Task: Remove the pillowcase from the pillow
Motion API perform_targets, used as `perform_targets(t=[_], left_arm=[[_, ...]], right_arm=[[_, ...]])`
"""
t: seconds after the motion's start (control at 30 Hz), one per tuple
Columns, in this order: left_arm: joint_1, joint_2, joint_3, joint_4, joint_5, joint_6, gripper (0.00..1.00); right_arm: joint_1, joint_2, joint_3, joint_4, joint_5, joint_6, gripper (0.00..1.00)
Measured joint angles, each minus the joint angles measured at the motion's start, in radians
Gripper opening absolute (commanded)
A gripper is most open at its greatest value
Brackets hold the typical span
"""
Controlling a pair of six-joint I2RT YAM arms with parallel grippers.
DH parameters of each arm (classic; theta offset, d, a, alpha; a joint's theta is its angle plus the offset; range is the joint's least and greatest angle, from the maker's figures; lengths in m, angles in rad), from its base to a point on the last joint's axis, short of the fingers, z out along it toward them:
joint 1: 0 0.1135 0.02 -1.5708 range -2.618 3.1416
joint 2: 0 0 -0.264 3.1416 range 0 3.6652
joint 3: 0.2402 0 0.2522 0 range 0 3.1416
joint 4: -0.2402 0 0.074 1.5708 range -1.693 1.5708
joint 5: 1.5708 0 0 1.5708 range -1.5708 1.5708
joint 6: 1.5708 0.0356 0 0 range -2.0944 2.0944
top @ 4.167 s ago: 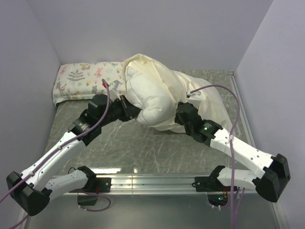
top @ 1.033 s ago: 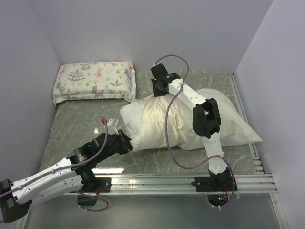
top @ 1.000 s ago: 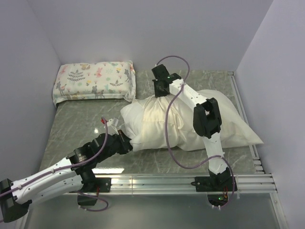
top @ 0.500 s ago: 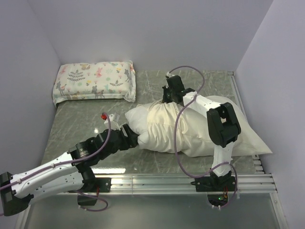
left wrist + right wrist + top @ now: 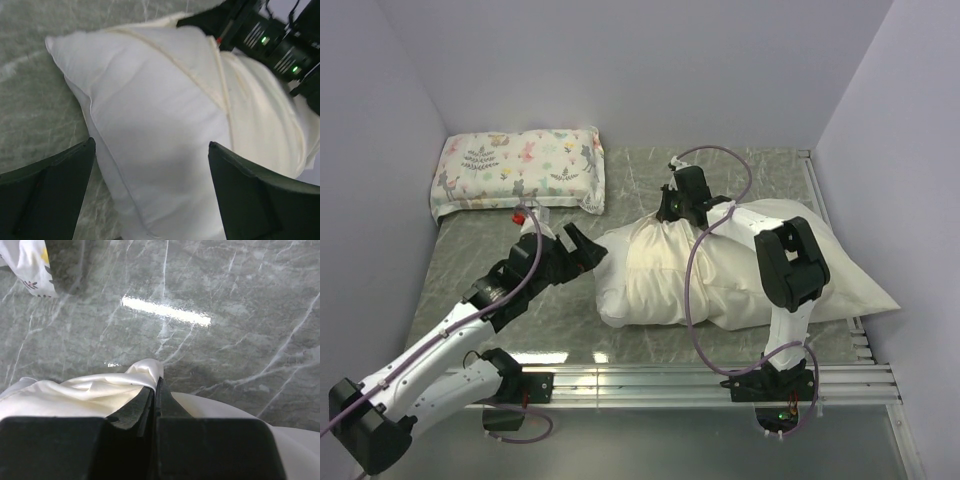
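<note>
Backs left gripper [image 5: 582,247] off the pillow [image 5: 620,275], jaws sprung apart since a moment ago; clamps right gripper [image 5: 156,385] on a pillowcase [image 5: 760,280] fold at the far side; leaves pillow on the table [image 5: 470,240], right of middle, white end bare toward the left edge

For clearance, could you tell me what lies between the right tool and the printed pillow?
Only bare tabletop separates the right tool, shut on the pillowcase, from the printed pillow; top and right wrist views agree.
</note>
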Motion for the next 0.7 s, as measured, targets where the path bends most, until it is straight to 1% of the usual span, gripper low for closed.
perform_targets(t=[0.07, 0.13, 0.33, 0.53, 0.7], left_arm=[[0.023, -0.003, -0.041, 0.016, 0.065, -0.001, 0.99], [0.062, -0.005, -0.096, 0.053, 0.172, -0.01, 0.99], [0.113, 0.007, -0.159, 0.141, 0.34, -0.043, 0.99], [0.141, 0.076, -0.238, 0.298, 0.471, -0.115, 0.99], [0.155, 0.127, -0.309, 0.473, 0.549, -0.19, 0.99]], right_arm=[[0.0, 0.0, 0.0, 0.001, -0.002, 0.001, 0.0], [0.0, 0.0, 0.0, 0.002, -0.004, 0.002, 0.0], [0.0, 0.0, 0.0, 0.002, -0.005, 0.004, 0.0], [0.0, 0.0, 0.0, 0.002, -0.008, 0.005, 0.0], [0.0, 0.0, 0.0, 0.002, -0.013, 0.005, 0.0]])
